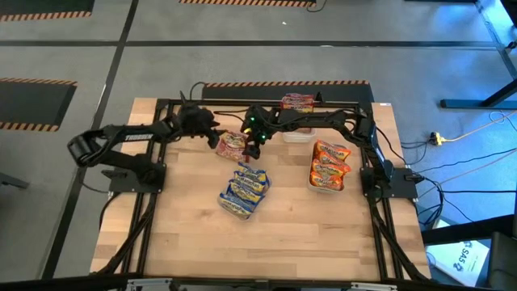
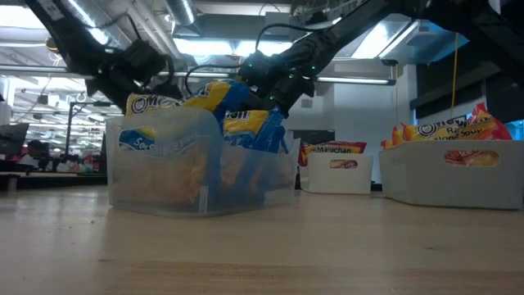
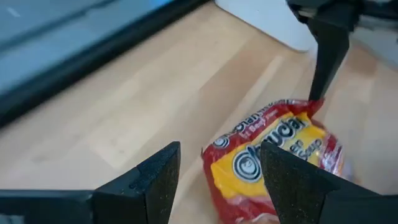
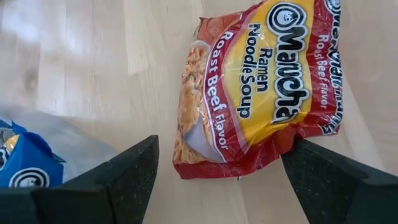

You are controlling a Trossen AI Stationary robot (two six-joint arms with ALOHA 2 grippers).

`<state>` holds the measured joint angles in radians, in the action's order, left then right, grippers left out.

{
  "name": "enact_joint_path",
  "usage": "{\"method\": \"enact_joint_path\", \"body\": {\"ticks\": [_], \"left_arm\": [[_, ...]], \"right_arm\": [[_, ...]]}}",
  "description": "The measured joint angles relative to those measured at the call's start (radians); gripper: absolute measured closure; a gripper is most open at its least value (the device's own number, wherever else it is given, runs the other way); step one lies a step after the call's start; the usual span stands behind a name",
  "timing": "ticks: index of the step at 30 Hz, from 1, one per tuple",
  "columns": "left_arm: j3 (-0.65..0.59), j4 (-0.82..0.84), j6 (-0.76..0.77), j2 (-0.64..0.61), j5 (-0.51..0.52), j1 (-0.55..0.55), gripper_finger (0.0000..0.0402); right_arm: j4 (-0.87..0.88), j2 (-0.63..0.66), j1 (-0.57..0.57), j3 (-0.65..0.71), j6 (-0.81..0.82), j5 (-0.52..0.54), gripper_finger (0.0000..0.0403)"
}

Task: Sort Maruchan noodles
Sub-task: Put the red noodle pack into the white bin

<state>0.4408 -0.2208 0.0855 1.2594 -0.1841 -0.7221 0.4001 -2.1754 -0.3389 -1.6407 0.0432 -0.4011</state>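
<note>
Both grippers' fingers stand spread over one dark red packet (image 1: pixel 232 144) of Roast Beef ramen that lies flat on the wooden table (image 1: pixel 186 234), toward its far edge and a little left of the middle. The left gripper (image 1: pixel 212 132) hangs at the packet's left, its fingers (image 3: pixel 152 180) apart with nothing between them, one finger's tip overlapping the packet's edge in the wrist view; whether it touches I cannot tell. The right gripper (image 1: pixel 255 145) hangs at the packet's right with its fingers (image 4: pixel 118 177) wide, one to either side of the packet's end, not gripping it.

Nearer the table's middle, a clear container (image 2: pixel 164 176) holds a heap of blue-and-yellow packets (image 1: pixel 244 191) that rise above its rim. Toward the right edge, a second container (image 2: pixel 446 176) is filled with orange-and-yellow packets (image 1: pixel 329 164), overlapping in a row. At the far edge, a third container (image 2: pixel 340 174) holds more dark red packets (image 1: pixel 297 102). The white near end of the far container shows under the right arm.
</note>
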Motion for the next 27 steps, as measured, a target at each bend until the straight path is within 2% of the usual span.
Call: {"method": "enact_joint_path", "body": {"ticks": [6, 11, 16, 24, 27], "left_arm": [[0.000, -0.107, 0.130, 0.161, -0.162, -0.095, 0.0186], [0.000, -0.212, 0.178, 0.273, -0.349, -0.124, 0.0186], [0.000, -0.292, 0.246, 0.345, -0.477, -0.125, 0.0186], [0.000, -0.299, 0.231, 0.359, -0.535, -0.086, 0.0186], [0.000, -0.272, 0.197, 0.359, -0.490, -0.061, 0.0186]], "right_arm": [[-0.009, -0.008, 0.006, 0.000, -0.046, 0.007, 0.0087], [-0.009, -0.016, 0.006, 0.001, -0.056, 0.007, 0.0087], [-0.020, -0.016, 0.006, 0.000, -0.056, 0.007, 0.0087], [-0.047, -0.016, 0.006, 0.000, -0.050, 0.019, 0.0087], [-0.049, -0.016, 0.006, 0.000, -0.049, 0.035, 0.0087]]}}
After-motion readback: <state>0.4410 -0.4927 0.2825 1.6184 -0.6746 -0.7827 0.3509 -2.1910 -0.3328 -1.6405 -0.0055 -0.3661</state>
